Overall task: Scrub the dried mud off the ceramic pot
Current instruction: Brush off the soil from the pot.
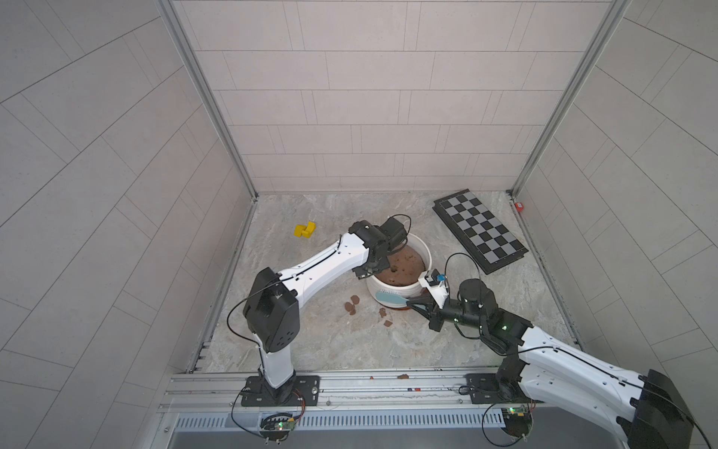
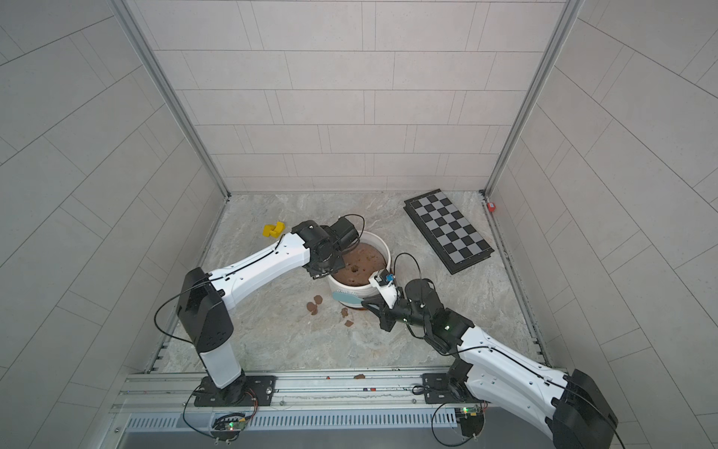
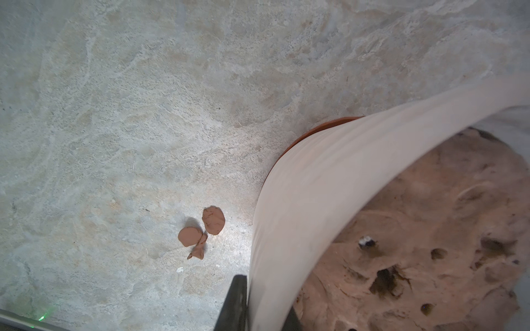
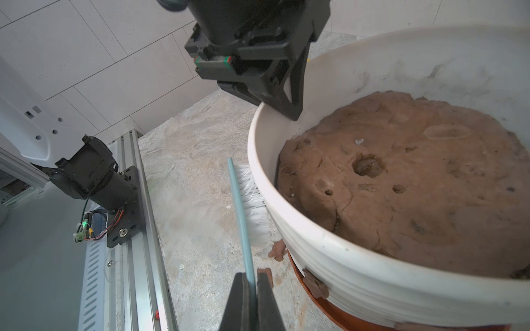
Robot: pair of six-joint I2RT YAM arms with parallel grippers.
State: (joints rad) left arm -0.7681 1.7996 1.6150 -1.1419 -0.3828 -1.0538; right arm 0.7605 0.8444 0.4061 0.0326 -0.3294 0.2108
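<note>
The white ceramic pot [image 1: 379,289] [image 2: 382,248] [image 3: 315,200] [image 4: 358,275] stands on its orange saucer [image 1: 404,308] [image 4: 329,306]. My left gripper [image 1: 367,272] [image 2: 320,273] [image 3: 265,303] is shut on the pot's rim, one finger outside and one inside. My right gripper [image 1: 413,303] [image 2: 369,305] [image 4: 252,279] is shut on a light blue brush [image 1: 390,298] [image 2: 347,298] [image 4: 239,206]. Its white bristles [image 4: 253,200] press against the pot's near side. A patch of dried mud [image 4: 315,283] clings low on the wall. Loose mud pieces [image 1: 351,305] [image 3: 213,220] lie on the floor beside the pot.
A brown mound [image 1: 402,266] with a central hole fills the pot. A chessboard [image 1: 480,229] lies at the back right and a yellow object [image 1: 305,230] at the back left. Another mud lump [image 1: 403,376] sits on the front rail [image 1: 349,383].
</note>
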